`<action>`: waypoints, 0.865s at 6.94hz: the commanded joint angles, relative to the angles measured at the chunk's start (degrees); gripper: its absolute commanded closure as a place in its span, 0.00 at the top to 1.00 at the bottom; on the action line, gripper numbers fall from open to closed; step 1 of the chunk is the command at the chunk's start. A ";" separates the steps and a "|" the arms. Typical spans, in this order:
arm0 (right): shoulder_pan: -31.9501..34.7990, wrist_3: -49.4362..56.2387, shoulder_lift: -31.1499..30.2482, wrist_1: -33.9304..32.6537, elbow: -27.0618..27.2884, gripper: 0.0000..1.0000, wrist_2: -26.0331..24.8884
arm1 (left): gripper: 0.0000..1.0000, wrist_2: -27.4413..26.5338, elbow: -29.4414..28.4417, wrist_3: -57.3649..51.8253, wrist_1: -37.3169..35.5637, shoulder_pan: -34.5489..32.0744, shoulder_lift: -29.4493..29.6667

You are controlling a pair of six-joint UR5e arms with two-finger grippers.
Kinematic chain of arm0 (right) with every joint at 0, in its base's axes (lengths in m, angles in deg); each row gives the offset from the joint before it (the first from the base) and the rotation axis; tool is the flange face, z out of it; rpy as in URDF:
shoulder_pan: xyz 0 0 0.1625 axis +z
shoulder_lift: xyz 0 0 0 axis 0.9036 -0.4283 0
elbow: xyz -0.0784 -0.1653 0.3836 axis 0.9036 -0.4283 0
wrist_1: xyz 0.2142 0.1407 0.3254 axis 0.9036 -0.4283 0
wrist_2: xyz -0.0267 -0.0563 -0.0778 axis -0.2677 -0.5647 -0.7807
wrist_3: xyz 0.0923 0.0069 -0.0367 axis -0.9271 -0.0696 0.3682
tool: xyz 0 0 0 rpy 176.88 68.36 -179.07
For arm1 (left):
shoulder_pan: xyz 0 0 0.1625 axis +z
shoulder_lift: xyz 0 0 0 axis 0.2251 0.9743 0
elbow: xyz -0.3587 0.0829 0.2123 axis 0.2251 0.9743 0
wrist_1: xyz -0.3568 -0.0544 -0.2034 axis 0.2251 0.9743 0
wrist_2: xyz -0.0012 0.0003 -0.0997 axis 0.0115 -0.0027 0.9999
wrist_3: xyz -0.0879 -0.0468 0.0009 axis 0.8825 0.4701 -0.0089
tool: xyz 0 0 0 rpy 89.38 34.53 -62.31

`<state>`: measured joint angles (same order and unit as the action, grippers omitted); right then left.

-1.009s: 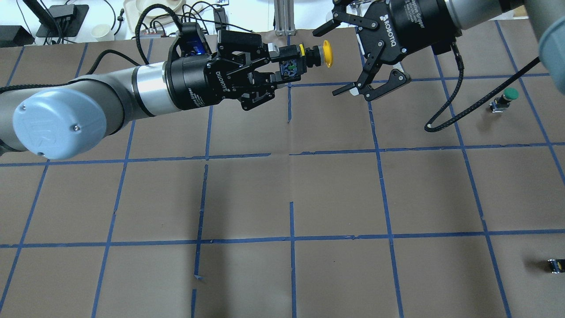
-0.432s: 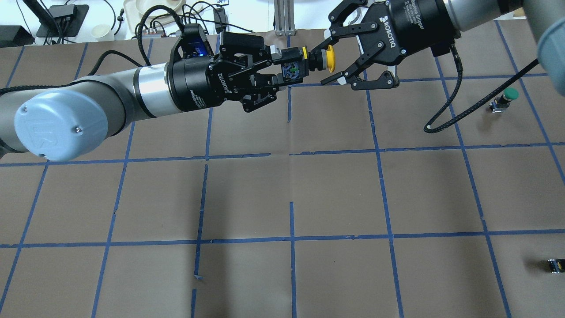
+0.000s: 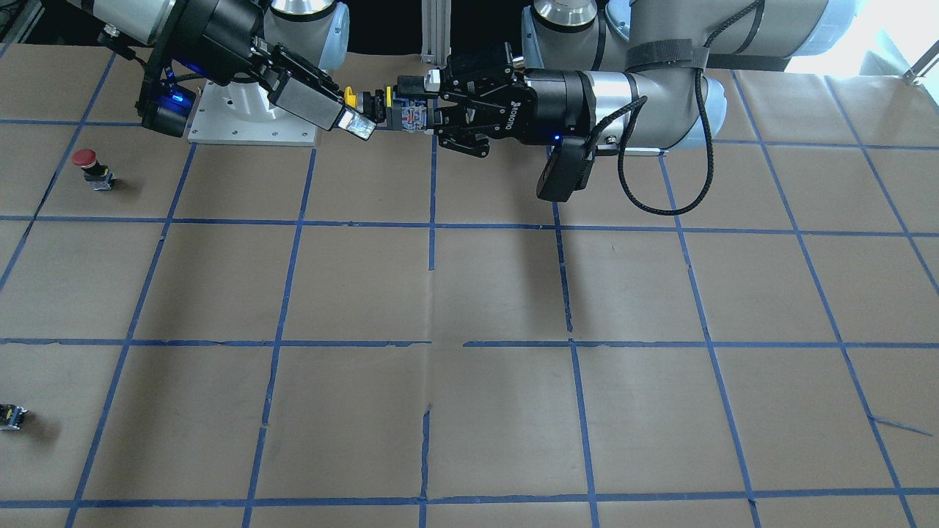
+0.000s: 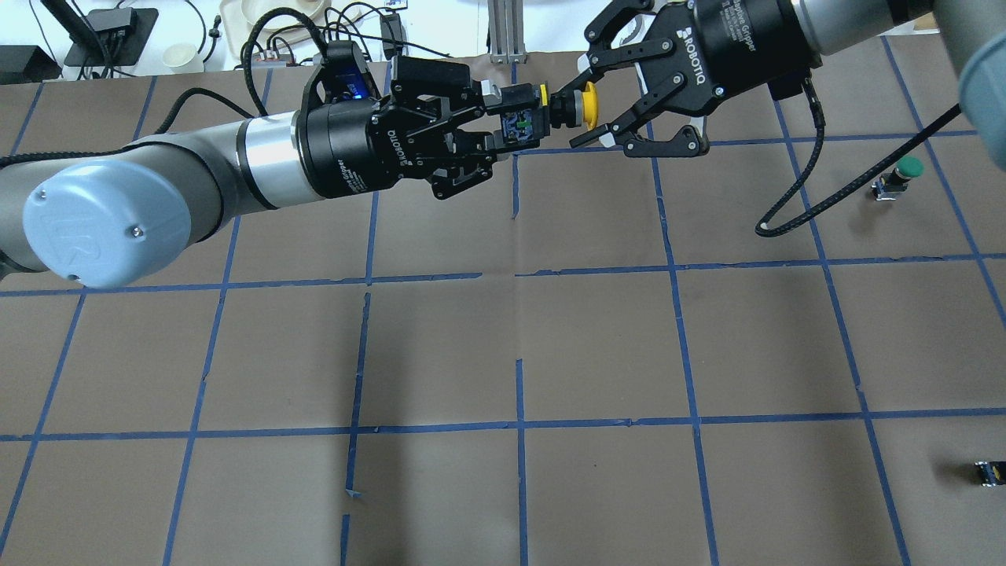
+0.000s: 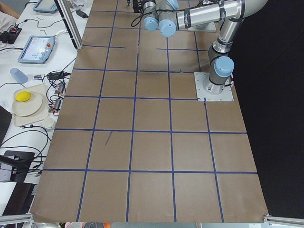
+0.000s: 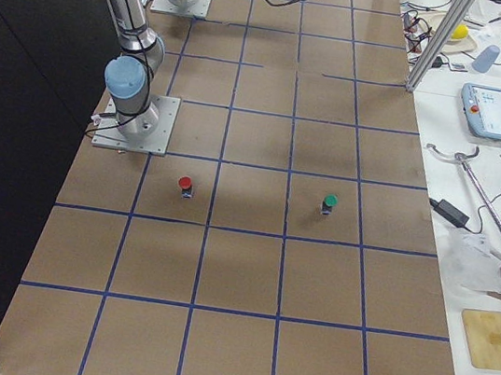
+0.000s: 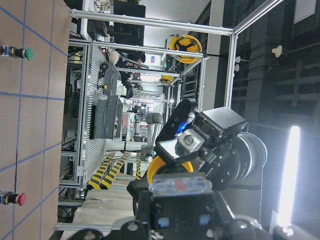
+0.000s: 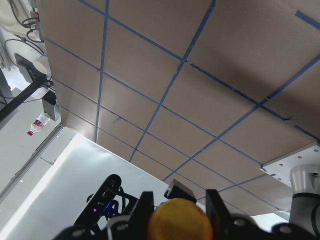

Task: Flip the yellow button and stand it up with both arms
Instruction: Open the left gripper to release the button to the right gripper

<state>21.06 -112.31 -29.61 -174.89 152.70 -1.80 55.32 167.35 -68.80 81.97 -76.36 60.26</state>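
Observation:
The yellow button [image 4: 585, 106] is held level in the air over the table's far edge, with its yellow cap pointing towards my right gripper. My left gripper [image 4: 511, 126] is shut on its black-and-grey body [image 3: 411, 116]. My right gripper [image 4: 583, 112] has closed in on the cap from the other side, and its pads touch the cap's rim. In the right wrist view the cap [image 8: 180, 222] sits between the two fingers [image 8: 145, 207]. In the left wrist view the cap [image 7: 172, 167] shows past the body, with the right gripper behind it.
A green-capped button [image 4: 904, 174] stands at the right. A red-capped button [image 3: 88, 165] stands close to the right arm's base plate [image 3: 220, 132]. Its small black switch block [image 4: 986, 473] shows at the top view's right edge. The brown paper table [image 4: 519, 338] carries a grid of blue tape.
My right gripper closed from wide open to fingers against the cap. My left gripper kept its hold and barely moved.

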 commanded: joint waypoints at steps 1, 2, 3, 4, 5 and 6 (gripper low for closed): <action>0.00 -0.07 0.07 -0.01 -0.11 0.24 0.82 | 0.99 -0.83 -0.07 0.08 0.02 -0.01 0.21; -0.09 -0.07 0.24 -0.01 -0.11 0.24 0.73 | 1.00 -0.84 -0.07 1.04 0.02 -0.01 0.21; -0.18 -0.07 0.33 -0.10 -0.11 0.24 0.82 | 1.00 -0.84 -0.07 1.14 0.02 -0.01 0.04; -0.44 -0.07 0.51 -0.10 -0.11 0.24 -0.14 | 1.00 -1.01 -0.07 1.14 0.02 0.16 -0.31; -1.75 0.11 0.77 -0.27 -0.11 0.24 -0.15 | 1.00 -1.97 -0.85 2.45 -0.15 1.30 -0.58; -4.80 0.80 0.77 -0.01 -0.02 0.24 -0.06 | 1.00 -8.77 -1.38 7.50 -3.55 2.70 -1.10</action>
<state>19.02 -112.10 -28.95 -175.04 152.60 -1.83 52.00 166.62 -65.53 81.04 -75.10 59.69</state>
